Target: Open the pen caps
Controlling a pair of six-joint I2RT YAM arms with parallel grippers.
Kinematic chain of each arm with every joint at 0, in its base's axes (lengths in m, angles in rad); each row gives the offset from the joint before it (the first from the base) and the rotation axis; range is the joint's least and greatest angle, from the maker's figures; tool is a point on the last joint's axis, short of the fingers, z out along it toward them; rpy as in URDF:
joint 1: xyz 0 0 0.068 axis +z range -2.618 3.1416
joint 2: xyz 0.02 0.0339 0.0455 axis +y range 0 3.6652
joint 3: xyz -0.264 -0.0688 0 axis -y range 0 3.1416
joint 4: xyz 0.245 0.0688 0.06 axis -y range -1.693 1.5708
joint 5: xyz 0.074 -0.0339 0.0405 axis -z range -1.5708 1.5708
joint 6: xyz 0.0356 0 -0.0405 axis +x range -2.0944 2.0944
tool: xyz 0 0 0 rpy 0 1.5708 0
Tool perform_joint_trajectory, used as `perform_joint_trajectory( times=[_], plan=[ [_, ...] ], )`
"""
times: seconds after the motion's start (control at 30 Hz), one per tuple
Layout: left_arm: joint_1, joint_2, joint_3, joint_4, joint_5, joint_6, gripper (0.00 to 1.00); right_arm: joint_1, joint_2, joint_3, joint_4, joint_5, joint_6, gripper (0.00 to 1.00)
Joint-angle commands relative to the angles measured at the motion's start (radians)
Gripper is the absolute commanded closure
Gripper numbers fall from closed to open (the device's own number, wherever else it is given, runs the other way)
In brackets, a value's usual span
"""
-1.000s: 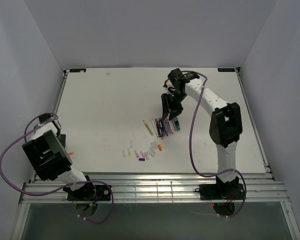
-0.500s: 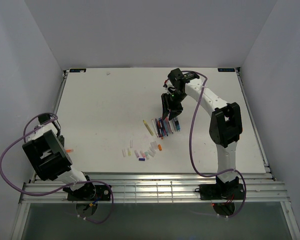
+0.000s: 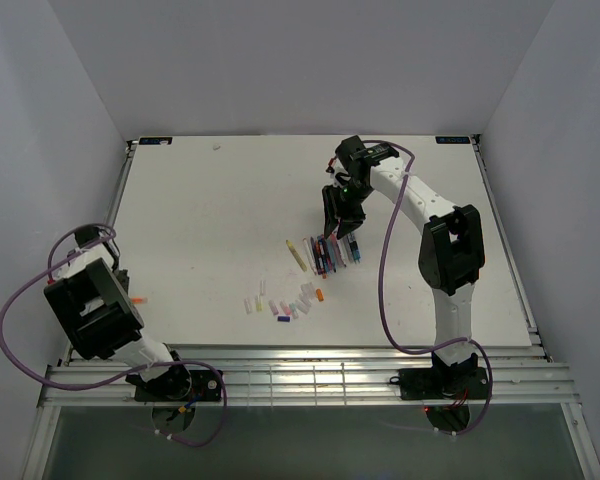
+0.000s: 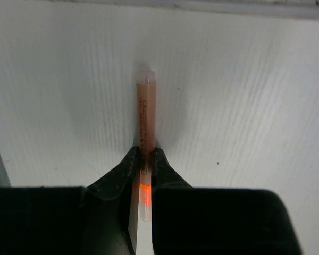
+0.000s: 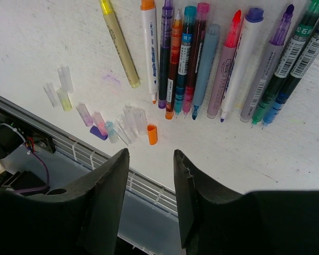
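Pinch is being applied to thin orange plastic pen (image 4: 144, 106) by left gripper (image 4: 144, 154); half-parted, empty right gripper (image 5: 150, 164) is being needed for straight axial pull.

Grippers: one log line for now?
left gripper: shut on orange pen | right gripper: open, empty, above pens | caps: scattered near pens

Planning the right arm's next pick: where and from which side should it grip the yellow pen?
Mid-barrel, from above, jaws across its width: the yellow pen lies flat, slanted, apart from the white pen beside it, so both jaws probably fit.
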Motion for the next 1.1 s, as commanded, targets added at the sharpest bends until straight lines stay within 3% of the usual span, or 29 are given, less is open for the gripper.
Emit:
perform_joint_trajectory(
  times=[0.0,0.27,0.37,0.4,0.57,0.77,0.87,1.07],
  plan=[
    [-0.055,0.006,0.031,-0.038,0.153,0.049,1.0,0.002,-0.055,0.027,0.016,0.015,-0.003,0.55],
    [-0.418,-0.019,0.232,-0.03,0.351,0.008,1.0,0.004,-0.107,-0.048,0.08,-0.131,-0.033,0.54],
    [-0.516,-0.052,0.24,0.14,0.529,0.014,1.0,0.004,-0.133,-0.1,0.14,-0.249,-0.029,0.53],
    [-0.535,-0.069,0.226,0.269,0.608,0.014,1.0,0.004,-0.136,-0.108,0.151,-0.277,-0.018,0.53],
    [-0.677,-0.008,0.282,0.419,0.767,0.049,1.0,0.021,-0.164,-0.207,0.401,-0.582,0.14,0.52],
    [-0.84,0.076,0.384,0.443,0.791,0.051,1.0,0.061,-0.184,-0.296,0.687,-0.61,0.443,0.5],
    [-0.906,0.112,0.457,0.368,0.717,0.057,1.0,0.065,-0.207,-0.405,0.923,-0.599,0.621,0.47],
    [-0.955,0.17,0.559,0.243,0.641,0.042,1.0,0.067,-0.178,-0.364,0.961,-0.529,0.653,0.45]
  ],
)
